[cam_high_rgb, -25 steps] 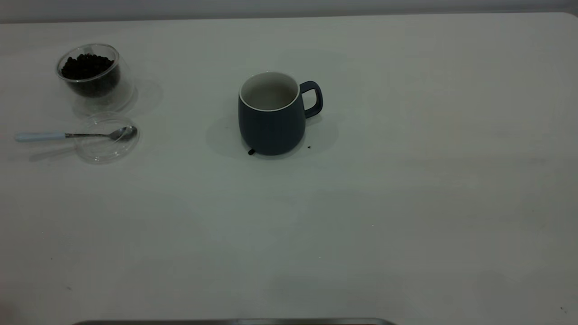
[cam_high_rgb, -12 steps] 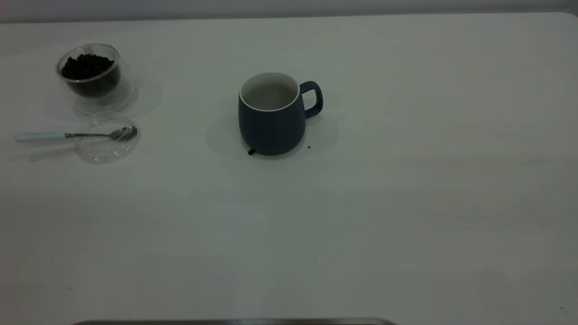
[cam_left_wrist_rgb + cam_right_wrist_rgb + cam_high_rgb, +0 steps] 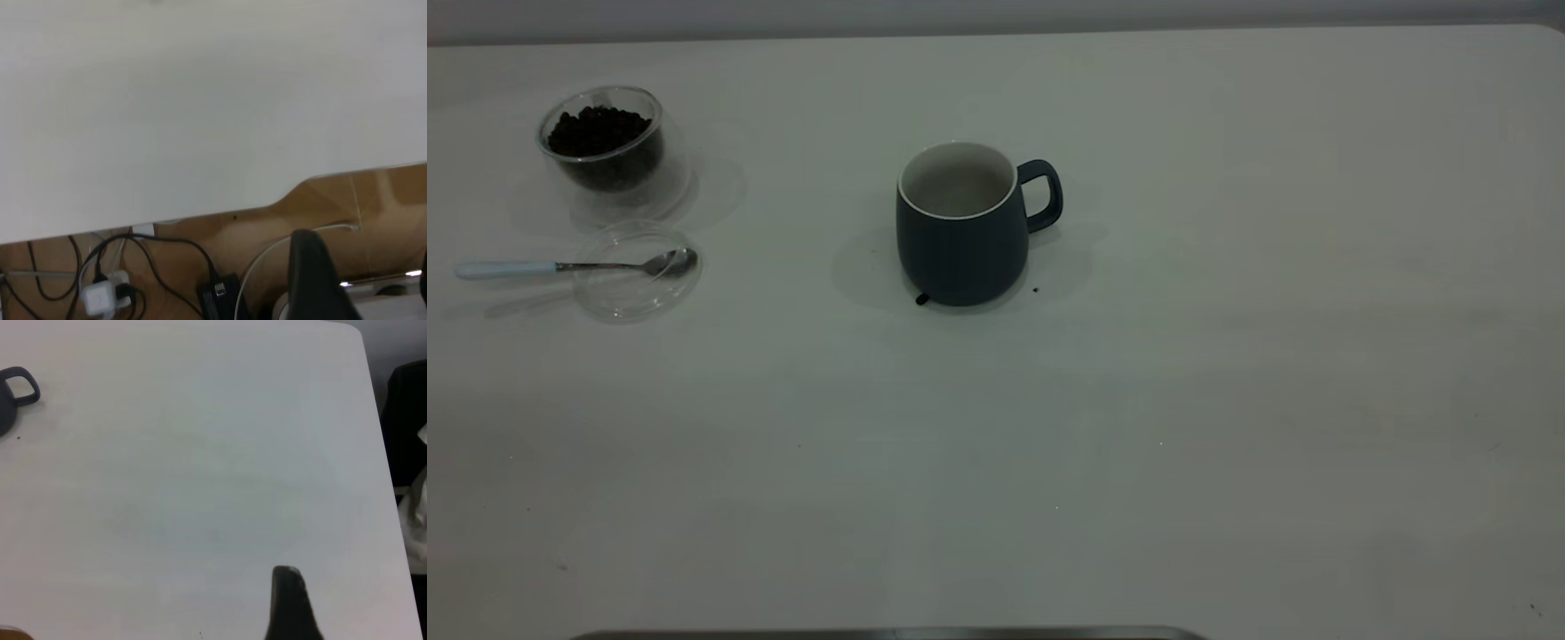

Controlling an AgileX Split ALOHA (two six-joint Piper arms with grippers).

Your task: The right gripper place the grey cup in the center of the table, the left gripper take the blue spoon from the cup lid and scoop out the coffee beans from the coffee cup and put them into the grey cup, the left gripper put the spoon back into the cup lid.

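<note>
A: Exterior view first. Where does the grey cup point(image 3: 960, 227) stand?

B: Upright near the middle of the frame, a little above centre, on the white counter point(image 3: 1227, 400). Its loop handle points to the frame's right, and its white inside shows no contents that I can make out. One stray bean point(image 3: 921, 300) lies touching or just beside its base at the lower left, and a tiny dark speck point(image 3: 1035, 289) sits on the counter near its lower right.

A: And the rest of the set?

B: All in the upper left. The coffee cup point(image 3: 614, 151) stands upright with the coffee beans point(image 3: 598, 130) heaped inside. Just below it lies the cup lid point(image 3: 637, 271), flat on the counter. The blue spoon point(image 3: 569, 266) rests across the lid: its metal bowl is inside the lid's right part and its pale handle reaches past the rim toward the frame's left edge.

A: What about the jaws?

B: Neither arm appears in the exterior view. In the left wrist view one black finger point(image 3: 317, 280) shows at the bottom, over the counter's edge, with cables and wooden floor beyond; the left gripper holds nothing visible, but I cannot tell how wide it stands. In the right wrist view one dark finger point(image 3: 288, 603) pokes up at the bottom over bare counter, the cup's handle at the upper left. Again, I cannot tell.
</note>
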